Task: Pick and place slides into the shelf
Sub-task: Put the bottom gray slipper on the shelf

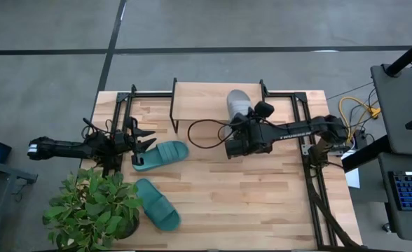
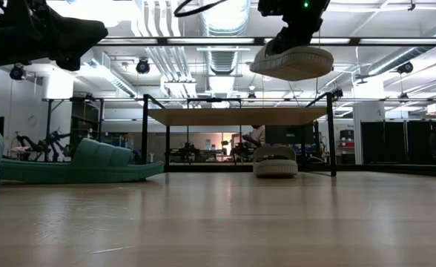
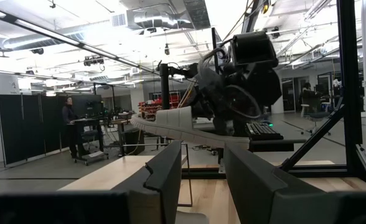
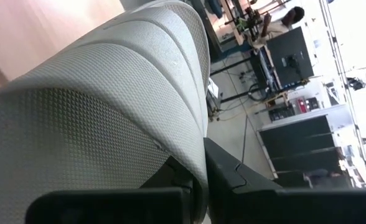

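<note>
A light grey slide point(image 1: 238, 103) hangs in my right gripper point(image 1: 251, 117) above the right part of the shelf's wooden top point(image 1: 206, 98); the low view shows it well clear of the board point(image 2: 236, 116). A second grey slide point(image 2: 275, 162) stands on the table under the shelf. One teal slide point(image 1: 160, 154) lies on the table left of centre, another point(image 1: 157, 203) nearer the front. My left gripper point(image 1: 144, 140) is open and empty, raised above the first teal slide's left end. My right gripper holds the grey slide by its broad strap point(image 4: 139, 106). The strap's edge point(image 4: 198, 158) runs between the two fingers, one finger point(image 4: 239, 177) on its outer side. The gripper comes from the right. The slide hangs about level, sole down, clear of the shelf.
A potted plant point(image 1: 90, 210) stands at the table's near left corner, beside the front teal slide. Black metal frames point(image 1: 125, 105) point(image 1: 304, 112) flank the shelf. A cable loop point(image 1: 206, 133) hangs by the right arm. Bare tabletop lies in the middle and near right.
</note>
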`<state>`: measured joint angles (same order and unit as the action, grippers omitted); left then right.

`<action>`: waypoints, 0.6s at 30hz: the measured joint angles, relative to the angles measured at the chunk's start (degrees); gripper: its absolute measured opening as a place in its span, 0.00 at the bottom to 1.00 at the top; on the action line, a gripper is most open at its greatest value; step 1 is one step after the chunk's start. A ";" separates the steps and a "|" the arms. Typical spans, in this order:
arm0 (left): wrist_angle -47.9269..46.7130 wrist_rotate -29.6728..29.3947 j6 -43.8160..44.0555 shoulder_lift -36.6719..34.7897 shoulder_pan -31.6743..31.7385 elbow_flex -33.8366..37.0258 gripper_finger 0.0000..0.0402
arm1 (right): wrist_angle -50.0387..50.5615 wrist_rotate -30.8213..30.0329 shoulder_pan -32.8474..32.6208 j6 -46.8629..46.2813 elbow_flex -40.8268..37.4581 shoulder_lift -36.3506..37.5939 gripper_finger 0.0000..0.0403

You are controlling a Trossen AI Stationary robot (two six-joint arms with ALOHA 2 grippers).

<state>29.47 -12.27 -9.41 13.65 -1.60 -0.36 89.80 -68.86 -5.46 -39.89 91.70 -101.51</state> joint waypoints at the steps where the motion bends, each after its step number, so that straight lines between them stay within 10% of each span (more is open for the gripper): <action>1: 0.00 0.00 0.00 0.00 0.01 0.00 0.27 | 0.00 0.00 0.32 0.10 0.00 0.00 0.02; 18: 0.00 0.00 0.00 0.00 0.01 0.00 0.27 | -0.23 0.89 6.22 4.31 0.00 0.00 0.02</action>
<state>29.47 -12.27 -9.41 13.65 -1.58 -0.36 89.57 -67.97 0.76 -35.58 91.70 -101.51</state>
